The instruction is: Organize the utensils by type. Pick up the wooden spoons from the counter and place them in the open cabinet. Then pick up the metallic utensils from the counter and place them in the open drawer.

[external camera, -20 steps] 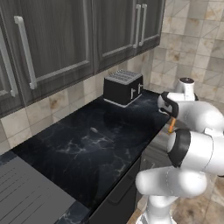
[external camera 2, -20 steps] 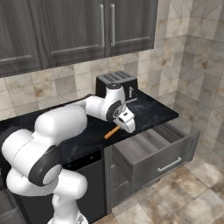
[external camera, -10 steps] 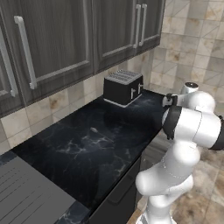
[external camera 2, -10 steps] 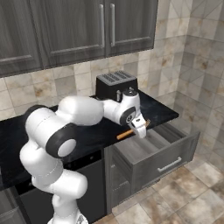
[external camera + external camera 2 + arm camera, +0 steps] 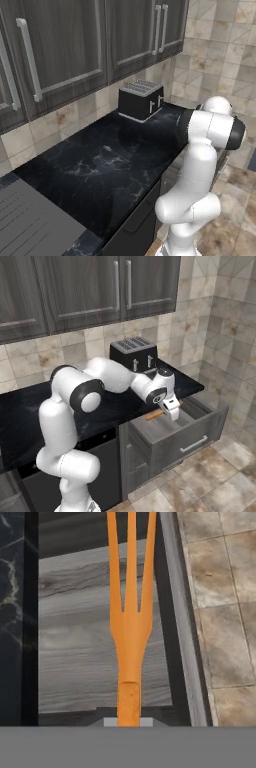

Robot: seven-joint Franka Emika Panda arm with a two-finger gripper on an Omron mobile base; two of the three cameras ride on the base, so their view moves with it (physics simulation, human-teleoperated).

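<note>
your fingers are clamped on the orange fork, tines running to the top of the hand view, hanging right over the open drawer — release goes straight down.

A kitchen: dark cabinets, tiled backsplash, toaster.

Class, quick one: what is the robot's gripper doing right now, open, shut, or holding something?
Gripper: shut on the orange three-pronged fork, held above the open grey wood-lined drawer.
</note>
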